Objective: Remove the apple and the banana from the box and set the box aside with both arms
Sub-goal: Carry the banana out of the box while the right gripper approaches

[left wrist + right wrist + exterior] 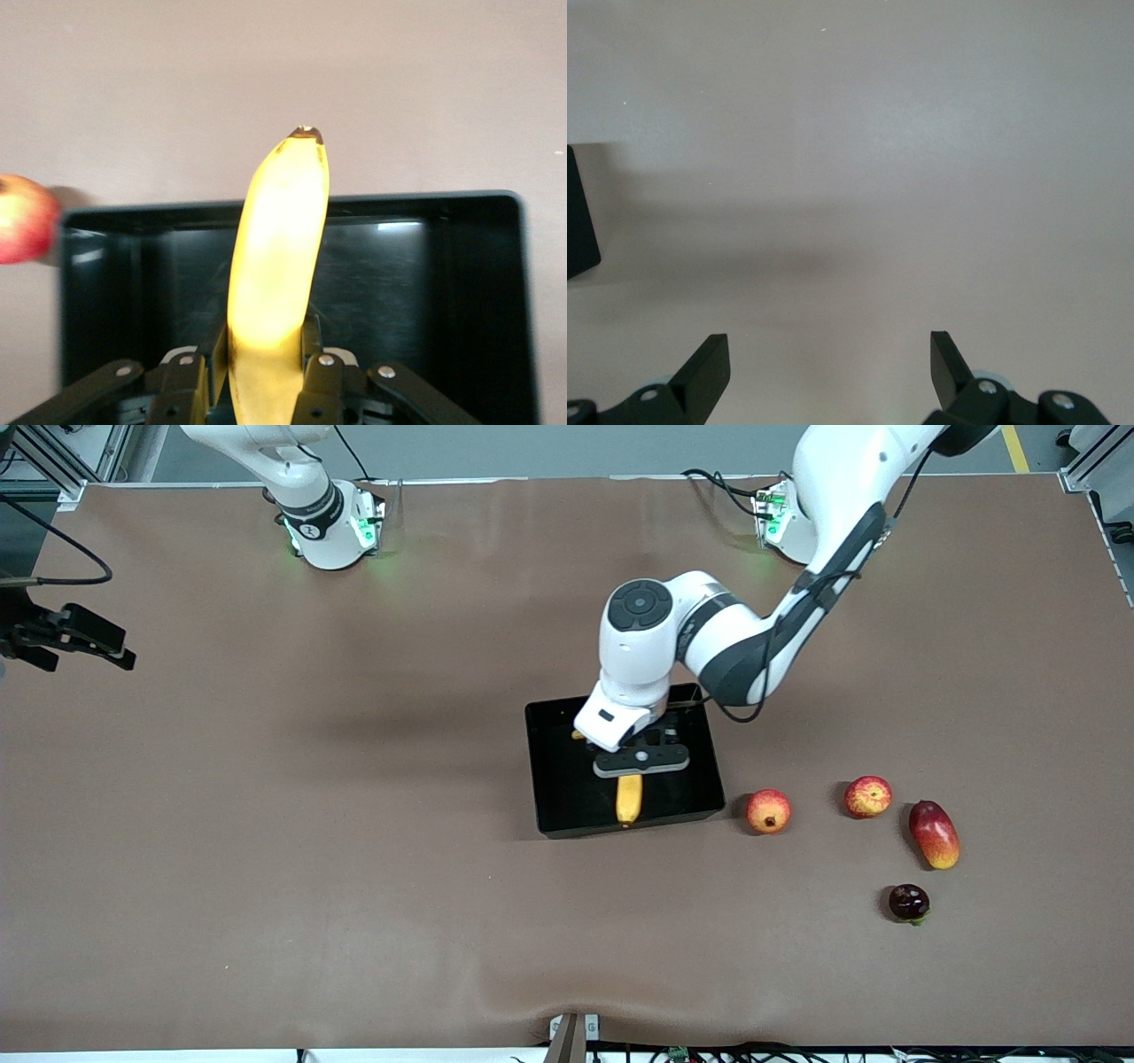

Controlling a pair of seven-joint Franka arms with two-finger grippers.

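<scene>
The left gripper (pixel 640 766) hangs over the black tray (pixel 554 779) in the middle of the brown desk (pixel 310 824), its jaws clamped on a yellow banana (pixel 628 799) whose free end points toward the front camera. Toward the left arm's end of the desk, just beside the tray, lie a red-orange fruit (pixel 768 811), then an apple (pixel 867 796) and a mango (pixel 934 833), with a dark round fruit (pixel 909 903) nearer the camera. The right gripper (pixel 66 638) waits at the right arm's end of the desk.

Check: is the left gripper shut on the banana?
Shut on it: left gripper fingers clamp the banana over the black tray.
</scene>
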